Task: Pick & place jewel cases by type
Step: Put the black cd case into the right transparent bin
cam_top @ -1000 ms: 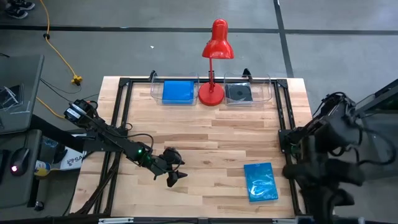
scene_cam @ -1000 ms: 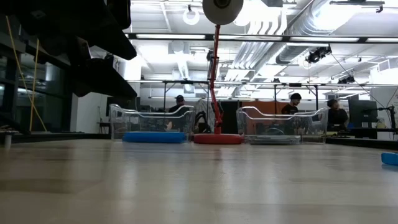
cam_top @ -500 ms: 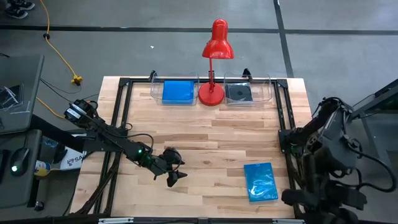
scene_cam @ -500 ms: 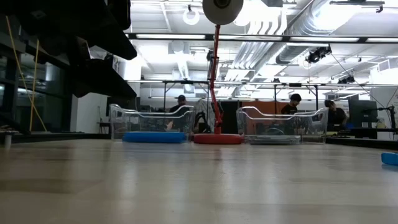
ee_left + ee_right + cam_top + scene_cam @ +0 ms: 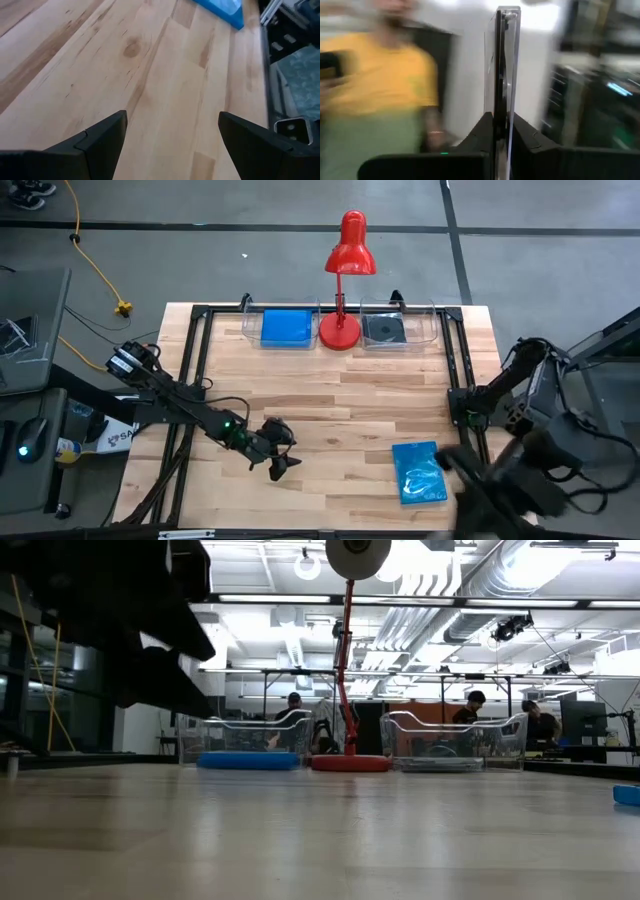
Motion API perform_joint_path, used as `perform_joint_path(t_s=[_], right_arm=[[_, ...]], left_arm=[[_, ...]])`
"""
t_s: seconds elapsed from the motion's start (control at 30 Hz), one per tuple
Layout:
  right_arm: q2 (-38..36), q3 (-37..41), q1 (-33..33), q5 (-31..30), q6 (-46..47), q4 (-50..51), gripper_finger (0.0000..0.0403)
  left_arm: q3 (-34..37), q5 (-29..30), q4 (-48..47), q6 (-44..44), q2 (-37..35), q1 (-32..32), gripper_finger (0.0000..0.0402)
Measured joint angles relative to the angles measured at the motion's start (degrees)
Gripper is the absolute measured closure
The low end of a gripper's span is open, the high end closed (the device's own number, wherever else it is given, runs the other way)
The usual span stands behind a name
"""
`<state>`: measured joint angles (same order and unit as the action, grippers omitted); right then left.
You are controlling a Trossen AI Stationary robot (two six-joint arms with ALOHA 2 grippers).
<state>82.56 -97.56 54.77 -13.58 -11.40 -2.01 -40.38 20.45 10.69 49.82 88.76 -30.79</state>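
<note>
My right pincer [image 5: 502, 117] is clamped on a thin dark case [image 5: 502, 65], held on edge so it stands straight up between the fingers; a flat square like this is easiest gripped across its thin sides, and that grip will let me lower it flat into a tray. In the high view that arm is off the bench's right side, low near the front edge, and blurred, so the case itself does not show there. Beyond the case the right wrist view sees only the room and a person in a yellow top. My left pincer [image 5: 281, 464] hangs low over the front-middle of the bench [image 5: 330, 415], fingers wide and empty, pointed across the boards toward the patterned blue case [image 5: 419, 472] that lies flat near the front right; I judge it waits there as the next pick. At the far edge two clear trays flank the red lamp [image 5: 345, 285]: the left tray [image 5: 252, 330] holds blue cases [image 5: 285, 327], the right tray [image 5: 425, 328] holds dark ones [image 5: 384, 329]. So the sort is plain, blue left and dark right, and my held case most likely belongs in the right tray.
</note>
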Motion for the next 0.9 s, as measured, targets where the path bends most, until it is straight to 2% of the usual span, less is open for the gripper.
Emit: perform_joint_path(t_s=[0.13,0.23,0.4,0.53,0.63,0.73,0.9], right_arm=[[0.00,0.00,-1.30,-19.99,9.07,1.78,0.0393],[-0.02,0.00,-2.35,-32.87,18.00,6.92,0.0392],[-0.02,0.00,-3.59,-44.84,35.70,20.77,0.0392],[-0.02,0.00,-3.84,-51.18,53.17,35.86,0.0393],[-0.02,0.00,-3.81,-53.79,68.01,48.89,0.0393],[-0.02,0.00,-4.74,-51.54,78.27,58.33,0.0393],[-0.02,0.00,-9.09,-44.43,83.96,63.83,0.0393]], left_arm=[[0.00,-0.08,0.18,0.20,0.65,0.00,0.0089],[-0.09,-0.09,0.61,0.17,1.12,0.00,0.0089],[-0.02,-0.35,0.33,0.13,1.18,0.00,0.0089],[-0.02,-0.35,0.30,0.00,1.20,0.00,0.0089],[-0.02,-0.39,0.29,-0.02,1.20,0.00,0.0089],[-0.02,-0.39,0.29,-0.02,1.20,0.00,0.0089],[-0.02,-0.42,0.29,-0.03,1.20,0.00,0.0089]])
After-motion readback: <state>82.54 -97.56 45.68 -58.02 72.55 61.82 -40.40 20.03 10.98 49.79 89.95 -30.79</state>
